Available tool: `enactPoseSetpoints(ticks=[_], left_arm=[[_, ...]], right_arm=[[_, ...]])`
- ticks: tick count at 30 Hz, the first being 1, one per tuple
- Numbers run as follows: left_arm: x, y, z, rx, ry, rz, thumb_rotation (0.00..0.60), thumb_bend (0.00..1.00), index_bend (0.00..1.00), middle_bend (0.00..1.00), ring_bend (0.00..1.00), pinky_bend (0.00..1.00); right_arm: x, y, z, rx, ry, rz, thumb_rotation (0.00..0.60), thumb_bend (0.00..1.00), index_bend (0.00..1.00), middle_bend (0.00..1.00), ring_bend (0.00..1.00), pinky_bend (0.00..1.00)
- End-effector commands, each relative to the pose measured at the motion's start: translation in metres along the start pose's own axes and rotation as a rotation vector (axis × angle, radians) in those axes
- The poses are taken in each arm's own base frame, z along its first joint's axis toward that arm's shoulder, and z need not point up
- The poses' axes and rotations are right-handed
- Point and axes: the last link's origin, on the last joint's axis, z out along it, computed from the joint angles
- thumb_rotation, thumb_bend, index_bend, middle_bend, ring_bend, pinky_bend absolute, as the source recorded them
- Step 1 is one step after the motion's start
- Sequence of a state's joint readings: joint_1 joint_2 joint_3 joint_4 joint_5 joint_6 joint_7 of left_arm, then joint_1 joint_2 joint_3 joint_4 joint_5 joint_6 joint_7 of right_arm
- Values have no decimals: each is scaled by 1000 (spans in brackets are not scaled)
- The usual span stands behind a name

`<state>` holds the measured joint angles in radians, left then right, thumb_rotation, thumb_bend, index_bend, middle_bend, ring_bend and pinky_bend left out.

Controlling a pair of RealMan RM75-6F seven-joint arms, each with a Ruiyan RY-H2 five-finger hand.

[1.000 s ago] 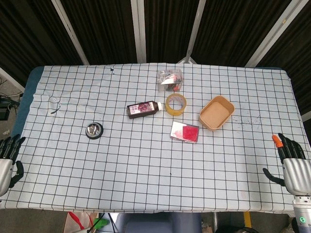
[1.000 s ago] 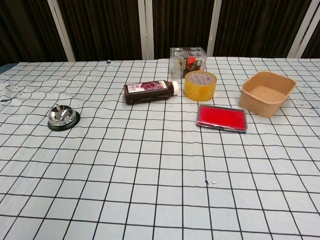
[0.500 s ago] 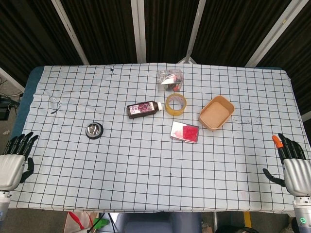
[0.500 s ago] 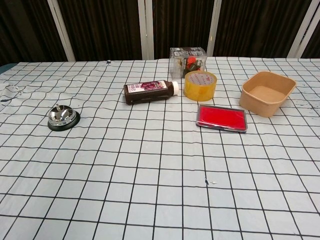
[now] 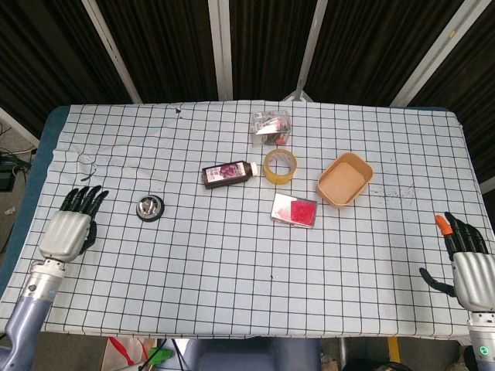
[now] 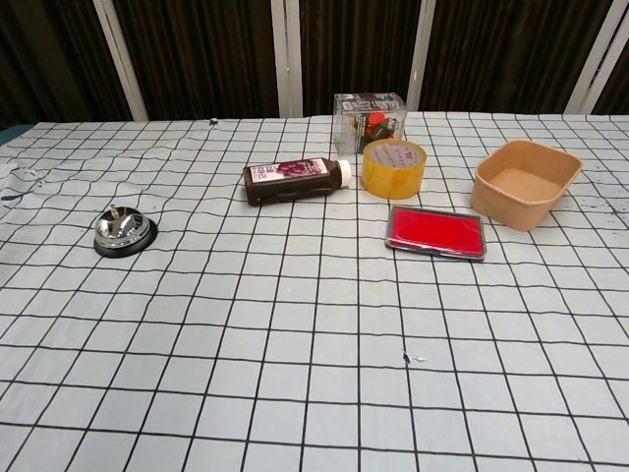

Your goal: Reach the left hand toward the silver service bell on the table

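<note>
left hand point(image 5: 68, 229): pale silver-grey back, black fingers | left forearm: light blue-grey tube with a silver wrist collar | right hand point(image 5: 466, 268): silver-grey ribbed back, black fingers, one orange fingertip | right wrist: pale collar with a small green mark

The chest view shows neither hand. In the head view, the left arm point(image 5: 23, 317) runs off the bottom edge and the right hand off the right edge. The clear box's point(image 5: 271, 126) contents are too small to tell.

Left hand point(image 5: 71, 224) — fingers spread; right hand point(image 5: 466, 259) likewise.
</note>
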<state>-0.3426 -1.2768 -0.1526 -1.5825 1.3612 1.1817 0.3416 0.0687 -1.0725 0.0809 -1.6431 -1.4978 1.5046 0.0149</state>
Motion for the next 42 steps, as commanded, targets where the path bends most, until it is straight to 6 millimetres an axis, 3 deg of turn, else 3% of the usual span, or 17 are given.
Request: enactPoseSetpoints(ticks=[1,17,26,34,39,42], left_arm=[[-15,15,32,-16,12,6,600,1000,0,22,0,3],[-61,55,80,-74,-57,-7,600,1000,0,19,0,3],[-80,72,88,-98,-96,20,600,1000,0,14,0,2],[-104,70,87,-81,-149,44,600,1000,0,14,0,2],[-102,75,93,-89,-140,49,600,1000,0,12,0,2],[-80,80,93,-113,-56,27,600,1000,0,10,0,2]], right_arm=[[0,1,0,-3,-1,1,600,248,58,28,88,96],[1,3,0,-4,-4,13,600,248,58,28,88,97],[4,4,0,-5,4,20,600,248,58,28,88,97],[7,5,-2,-2,14,33,600,249,58,28,88,97],[8,4,-2,3,17,33,600,249,58,29,88,97],[9,4,-2,4,21,33,600,248,58,29,88,97]])
